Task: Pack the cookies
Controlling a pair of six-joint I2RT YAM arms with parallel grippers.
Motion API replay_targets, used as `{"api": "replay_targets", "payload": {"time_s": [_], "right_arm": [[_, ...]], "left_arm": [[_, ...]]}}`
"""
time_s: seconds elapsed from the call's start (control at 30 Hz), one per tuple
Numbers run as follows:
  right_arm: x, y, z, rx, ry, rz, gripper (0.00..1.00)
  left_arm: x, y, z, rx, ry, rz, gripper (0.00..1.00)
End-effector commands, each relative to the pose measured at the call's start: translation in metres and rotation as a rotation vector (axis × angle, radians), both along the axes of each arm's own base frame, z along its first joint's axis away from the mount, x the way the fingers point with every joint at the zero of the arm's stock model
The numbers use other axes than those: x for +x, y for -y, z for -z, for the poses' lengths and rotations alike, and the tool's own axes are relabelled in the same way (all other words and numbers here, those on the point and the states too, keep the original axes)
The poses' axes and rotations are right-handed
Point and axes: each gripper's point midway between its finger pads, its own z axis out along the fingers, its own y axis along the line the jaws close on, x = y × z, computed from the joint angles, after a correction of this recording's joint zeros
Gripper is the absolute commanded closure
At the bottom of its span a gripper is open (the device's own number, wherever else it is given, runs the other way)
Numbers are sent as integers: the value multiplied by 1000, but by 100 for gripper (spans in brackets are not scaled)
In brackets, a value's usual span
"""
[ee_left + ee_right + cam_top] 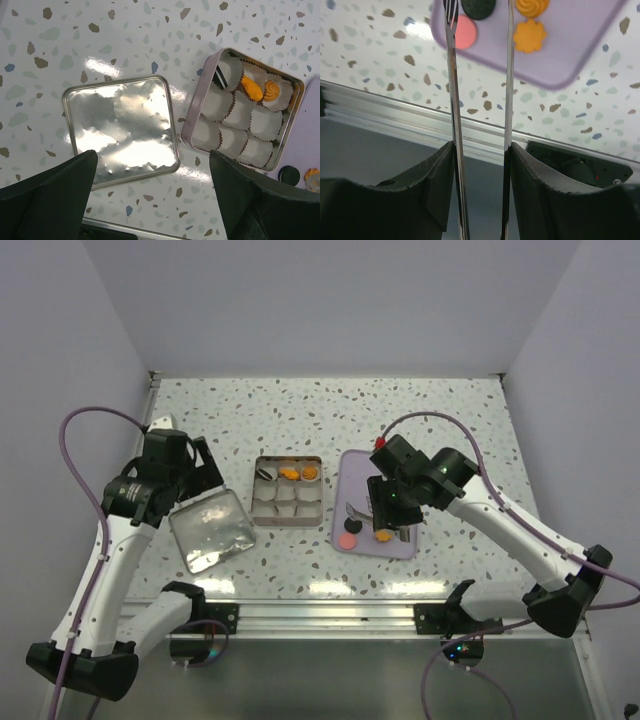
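Right wrist view: right gripper (481, 147) clamped on tongs (453, 85), prongs apart over purple tray (570, 35). Four cookies (465, 31) on tray near tong tips: pink, black, two orange. Left gripper (152, 155) spread wide, holding nothing, above lid (120, 125). Beyond, open tin (196, 102) lined with paper cups (240, 112); far row holds black and two orange cookies.

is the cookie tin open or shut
Open. The tin has no lid on, its paper cups and a few cookies show, and the lid lies flat on the table beside it, not touching.
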Motion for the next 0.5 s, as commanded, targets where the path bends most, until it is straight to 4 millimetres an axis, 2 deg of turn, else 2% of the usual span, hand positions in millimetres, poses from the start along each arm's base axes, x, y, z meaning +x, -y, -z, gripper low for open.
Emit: {"api": "replay_targets", "payload": {"time_s": [0.0,0.17,0.47], "right_arm": [[-12,23,6,-37,8,61,51],[-13,20,13,-29,-4,62,51],[0,-2,18,-21,-37,16,51]], "left_arm": [[12,8,-8,-21,45,35,0],[9,12,-4,-43,41,43,0],[2,9,-2,-40,41,38,0]]}}
